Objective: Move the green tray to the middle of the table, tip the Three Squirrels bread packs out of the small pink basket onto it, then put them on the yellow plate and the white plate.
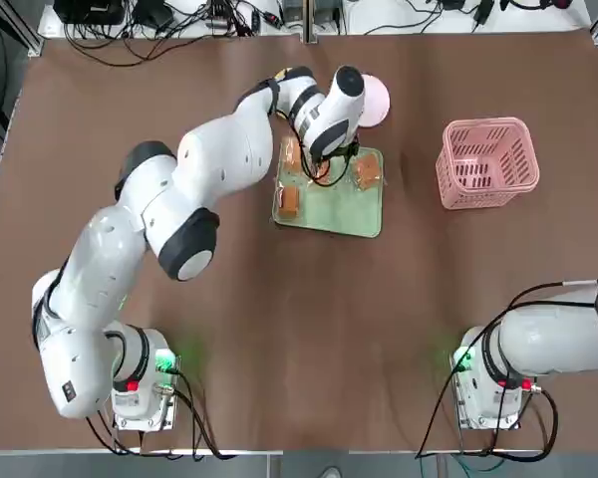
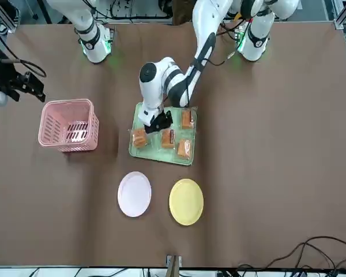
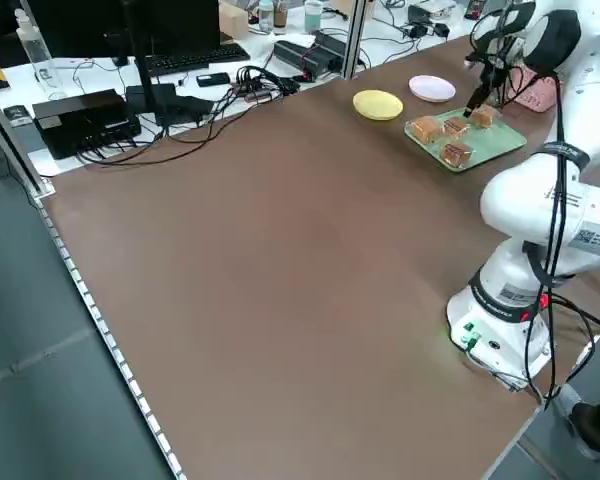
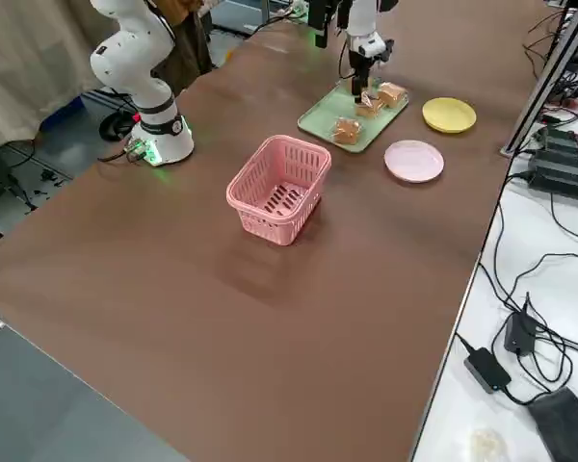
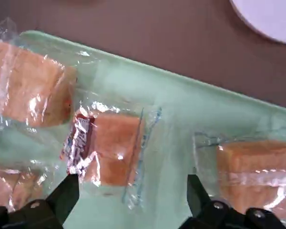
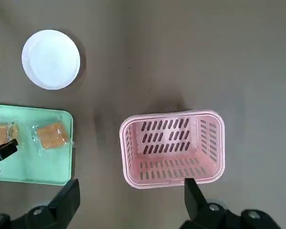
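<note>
We see the dark brown counter (image 1: 179,378) with wide bare stretches on every side of the things, which sit grouped toward its far half. Cables and electronics lie past its far edge.

The green tray (image 2: 161,154) lies flat near the middle, well in from all edges. On it rest four Three Squirrels bread packs (image 5: 107,152); one wrapper carries a red and white printed strip, but we cannot read the writing there.

The small pink basket (image 1: 486,162) stands upright and looks empty, on the robot's right of the tray and well apart from it, with open counter all round.

Beyond the tray, toward the far edge, lie the white plate (image 2: 134,194) and the yellow plate (image 2: 186,201), side by side with a small gap, both bare.

The left gripper (image 5: 128,191) hangs over the tray above a middle pack, its fingers (image 5: 66,195) spread wide apart and holding nothing.

The right gripper (image 6: 128,200) is parked high near its own base, looking down on the basket, fingers likewise apart.
</note>
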`<action>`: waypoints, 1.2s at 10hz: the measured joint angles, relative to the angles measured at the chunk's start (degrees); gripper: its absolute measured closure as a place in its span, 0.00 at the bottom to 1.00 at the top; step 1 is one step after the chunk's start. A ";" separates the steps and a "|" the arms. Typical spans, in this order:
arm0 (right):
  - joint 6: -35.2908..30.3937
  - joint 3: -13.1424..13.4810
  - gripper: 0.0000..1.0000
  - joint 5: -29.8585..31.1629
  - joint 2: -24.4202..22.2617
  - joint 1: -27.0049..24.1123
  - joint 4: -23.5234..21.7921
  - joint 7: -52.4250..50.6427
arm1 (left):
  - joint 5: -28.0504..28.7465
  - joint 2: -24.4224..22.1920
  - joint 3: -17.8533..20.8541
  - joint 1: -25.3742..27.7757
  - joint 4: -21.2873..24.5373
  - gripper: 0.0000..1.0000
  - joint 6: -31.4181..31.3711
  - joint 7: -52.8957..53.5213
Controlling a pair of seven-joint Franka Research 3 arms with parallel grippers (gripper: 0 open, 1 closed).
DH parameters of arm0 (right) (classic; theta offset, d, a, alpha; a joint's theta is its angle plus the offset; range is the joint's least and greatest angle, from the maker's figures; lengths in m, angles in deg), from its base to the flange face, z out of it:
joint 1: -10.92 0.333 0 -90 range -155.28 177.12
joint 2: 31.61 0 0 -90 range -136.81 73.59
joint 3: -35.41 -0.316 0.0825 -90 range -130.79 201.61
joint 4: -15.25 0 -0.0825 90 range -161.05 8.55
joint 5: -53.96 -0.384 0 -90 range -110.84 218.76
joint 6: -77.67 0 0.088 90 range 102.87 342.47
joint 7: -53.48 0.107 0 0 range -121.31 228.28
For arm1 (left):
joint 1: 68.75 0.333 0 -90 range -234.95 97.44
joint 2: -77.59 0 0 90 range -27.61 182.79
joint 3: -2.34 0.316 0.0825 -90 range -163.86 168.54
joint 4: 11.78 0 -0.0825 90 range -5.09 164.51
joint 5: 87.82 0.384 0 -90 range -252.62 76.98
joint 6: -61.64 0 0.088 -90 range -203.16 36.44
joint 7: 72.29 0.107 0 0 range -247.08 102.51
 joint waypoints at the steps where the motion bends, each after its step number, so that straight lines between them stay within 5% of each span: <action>1: 0.00 0.00 0.03 0.00 0.00 0.00 0.00 0.00 | 0.00 0.08 0.00 1.27 0.30 0.00 0.00 3.41; 10: 0.00 0.32 0.03 0.00 0.00 -0.03 0.00 0.00 | 0.00 3.72 -0.27 1.82 0.85 0.00 -1.11 6.23; 11: 0.00 0.37 0.03 0.00 0.01 -0.04 -0.01 0.00 | 0.00 4.08 -0.30 1.82 0.85 0.03 -1.33 6.30; 12: 0.00 0.37 0.03 0.00 0.03 -0.05 -0.01 0.00 | 0.00 4.25 -0.37 1.81 0.84 0.19 -1.73 6.39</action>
